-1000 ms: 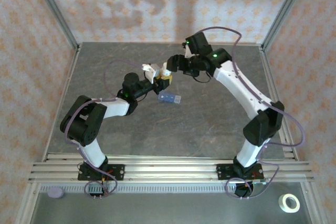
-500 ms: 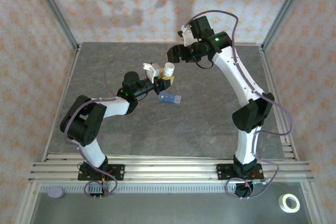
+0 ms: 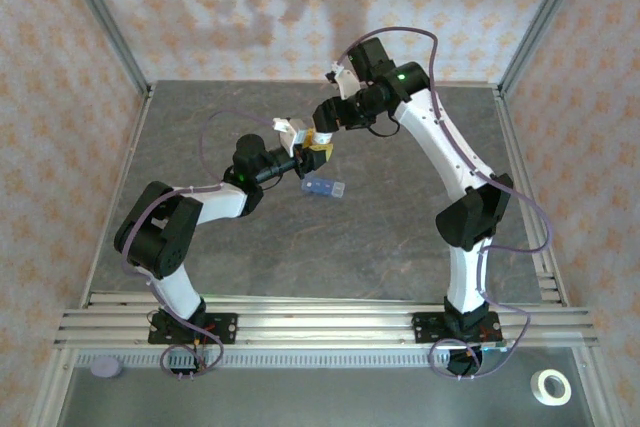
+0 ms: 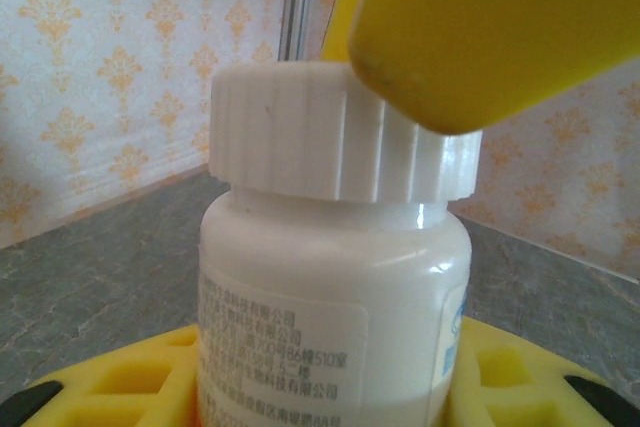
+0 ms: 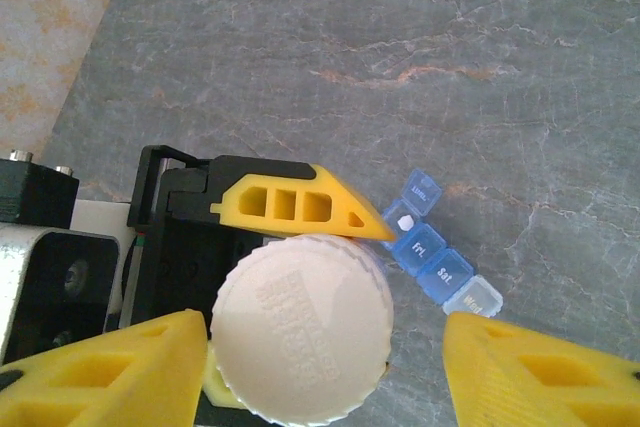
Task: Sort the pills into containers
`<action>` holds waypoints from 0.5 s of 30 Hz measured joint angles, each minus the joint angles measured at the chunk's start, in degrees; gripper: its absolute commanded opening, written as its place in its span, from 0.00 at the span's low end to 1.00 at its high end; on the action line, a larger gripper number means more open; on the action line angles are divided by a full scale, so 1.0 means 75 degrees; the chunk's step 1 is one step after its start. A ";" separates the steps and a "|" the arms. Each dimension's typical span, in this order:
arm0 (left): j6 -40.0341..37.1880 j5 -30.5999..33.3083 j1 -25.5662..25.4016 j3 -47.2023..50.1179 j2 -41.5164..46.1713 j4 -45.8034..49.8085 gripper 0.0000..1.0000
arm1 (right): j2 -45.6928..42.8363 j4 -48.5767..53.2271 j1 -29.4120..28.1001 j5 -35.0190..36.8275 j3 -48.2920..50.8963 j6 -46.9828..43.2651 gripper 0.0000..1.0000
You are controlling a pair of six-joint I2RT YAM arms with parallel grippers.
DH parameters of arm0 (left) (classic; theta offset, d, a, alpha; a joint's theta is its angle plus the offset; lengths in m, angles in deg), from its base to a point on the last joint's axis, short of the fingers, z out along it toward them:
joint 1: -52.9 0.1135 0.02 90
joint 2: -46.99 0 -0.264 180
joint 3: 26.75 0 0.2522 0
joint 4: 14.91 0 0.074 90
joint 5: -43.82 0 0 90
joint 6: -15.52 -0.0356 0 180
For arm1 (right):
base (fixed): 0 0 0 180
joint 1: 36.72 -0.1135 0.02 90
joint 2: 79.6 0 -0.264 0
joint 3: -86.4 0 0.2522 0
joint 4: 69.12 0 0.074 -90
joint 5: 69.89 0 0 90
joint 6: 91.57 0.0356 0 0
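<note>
My left gripper (image 3: pixel 306 146) is shut on a white pill bottle (image 4: pixel 330 297), holding it upright by its body above the table. Its ribbed white cap (image 5: pixel 305 325) is on. My right gripper (image 5: pixel 325 339) hangs over the bottle with its jaws astride the cap; one yellow finger (image 5: pixel 110 372) touches the cap's side, and the other (image 5: pixel 540 372) stands clear of it. The containers (image 5: pixel 437 247), a blue pill-organiser strip, lie on the table just in front of the bottle. One lid (image 5: pixel 421 195) is flipped up, with a white pill (image 5: pixel 404 220) in that compartment.
The grey stone-patterned table (image 3: pixel 400 227) is fenced by patterned walls and metal posts. Aluminium rails (image 3: pixel 320 322) run along the near edge. A tape roll (image 3: pixel 549 387) and a purple disc (image 3: pixel 105 368) lie in front of the rails.
The right arm has swung its gripper back over the bottle, and its jaws have narrowed towards the cap. The left arm and bottle have stayed put.
</note>
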 measured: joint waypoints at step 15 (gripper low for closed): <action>-0.0067 0.0411 0.0006 0.0119 0.0000 0.0460 0.00 | -0.0574 -0.1515 -0.0417 0.0994 0.1588 0.1982 0.38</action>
